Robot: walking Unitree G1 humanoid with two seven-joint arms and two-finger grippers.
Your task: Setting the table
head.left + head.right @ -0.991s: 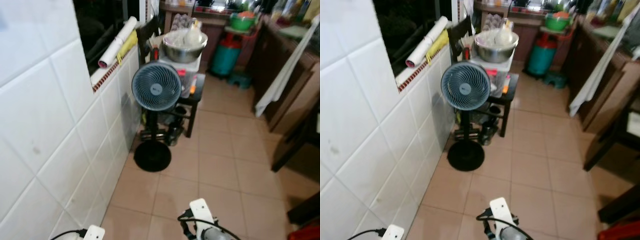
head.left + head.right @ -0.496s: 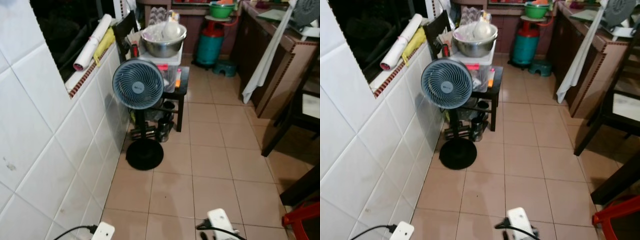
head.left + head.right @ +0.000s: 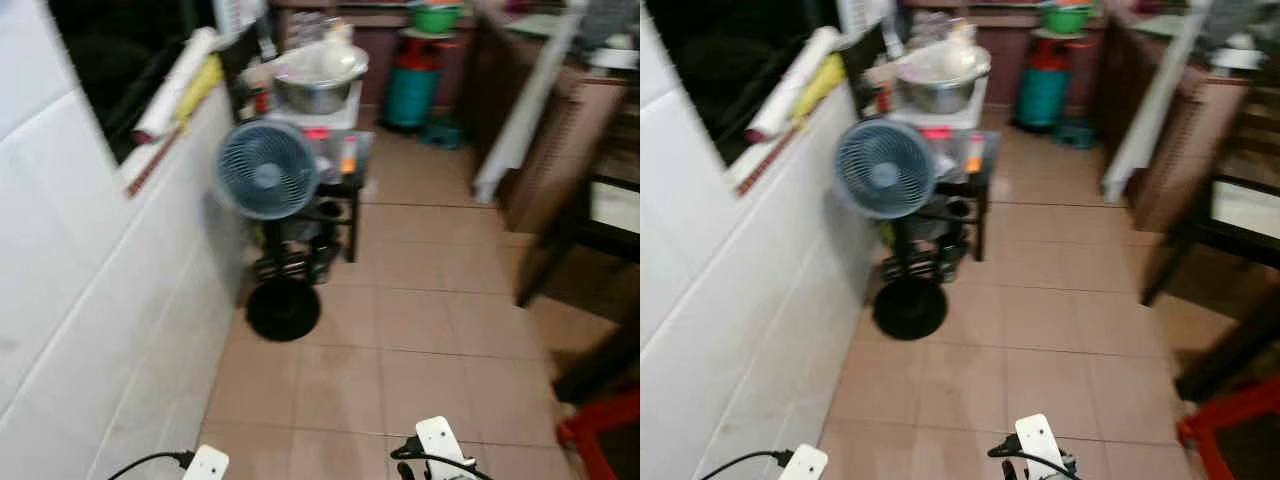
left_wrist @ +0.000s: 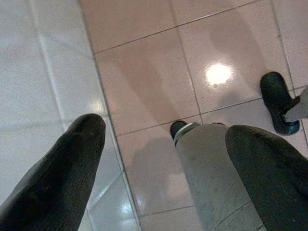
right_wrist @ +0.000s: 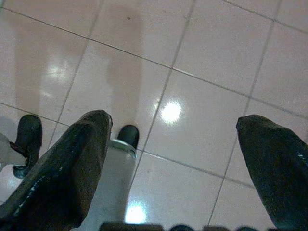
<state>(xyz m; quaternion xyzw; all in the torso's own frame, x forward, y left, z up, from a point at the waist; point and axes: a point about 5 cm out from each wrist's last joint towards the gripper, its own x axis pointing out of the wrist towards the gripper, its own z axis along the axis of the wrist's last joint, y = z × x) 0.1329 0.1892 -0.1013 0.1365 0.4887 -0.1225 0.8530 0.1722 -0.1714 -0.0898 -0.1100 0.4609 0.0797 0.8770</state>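
Both arms are hung low, pointed at the tiled floor point(image 3: 440, 330); left end effector point(image 4: 163, 173) is spread wide with nothing held, right end effector point(image 5: 173, 168) likewise released, nothing between the black fingers point(image 5: 72, 163)

No tableware is held or within reach. Head views are blurred. The nearest likely item is a steel bowl point(image 3: 318, 80) sat on a plastic box point(image 3: 335, 135) on a small dark stand point(image 3: 345, 195), behind the pedestal fan point(image 3: 266, 172), against the tiled wall point(image 3: 110, 300). A dark chair point(image 3: 1230, 200) is seen at the right edge, well apart from the bowl

Judgement: bowl is stiff, smooth metal, likely slippery; whitish contents are heaped in it, too blurred to identify, so weight is uncertain. Best taken by the rim, one finger inside and one outside, kept level. The fan head stands in front, so approach from above or from the open side is advised
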